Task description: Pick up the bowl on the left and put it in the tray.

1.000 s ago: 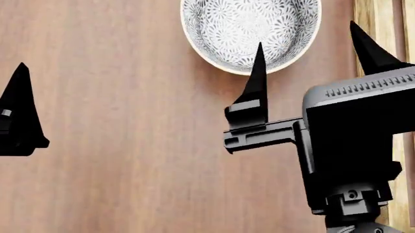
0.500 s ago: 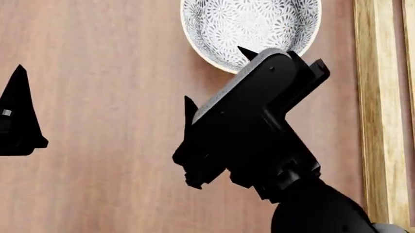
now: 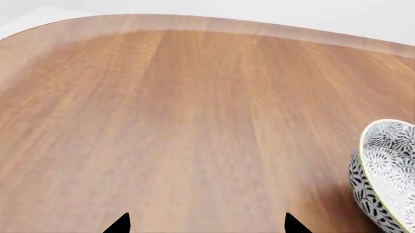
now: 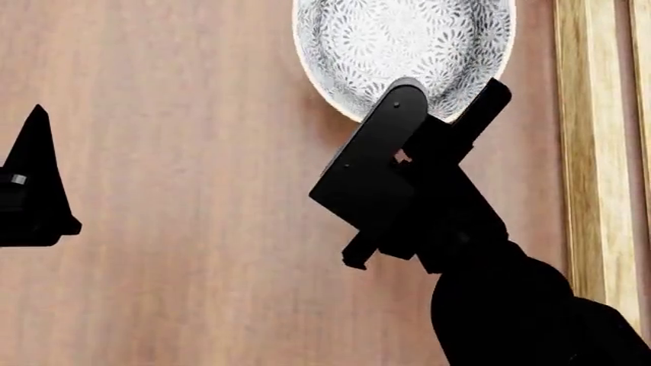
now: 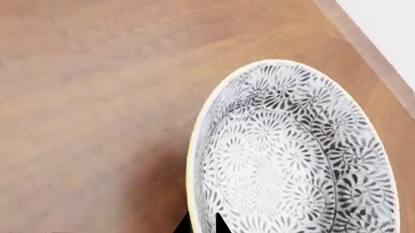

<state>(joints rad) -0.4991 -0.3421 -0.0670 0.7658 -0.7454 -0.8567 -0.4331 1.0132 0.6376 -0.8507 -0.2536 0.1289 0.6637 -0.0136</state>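
The bowl (image 4: 407, 46), white with a dense grey-blue floral pattern, sits at the top of the head view, just left of the light-wood tray (image 4: 585, 152). My right gripper (image 4: 422, 103) reaches to the bowl's near rim. In the right wrist view its two black fingertips (image 5: 217, 224) straddle that rim of the bowl (image 5: 292, 160), one inside and one outside, pinched close on it. My left gripper (image 3: 206, 224) is open over bare table, with the bowl (image 3: 389, 170) off to one side. Only one of its fingers (image 4: 36, 191) shows in the head view.
The wooden table (image 4: 183, 152) fills the head view. Its rounded far edge (image 3: 214, 22) shows in the left wrist view and a corner edge (image 5: 363, 43) in the right wrist view. Only the tray's long left slats are in view.
My right arm swung from beside the tray in to the bowl, turning its wrist, and its fingers closed over the near rim. The bowl shifted slightly right. The left gripper barely moved.
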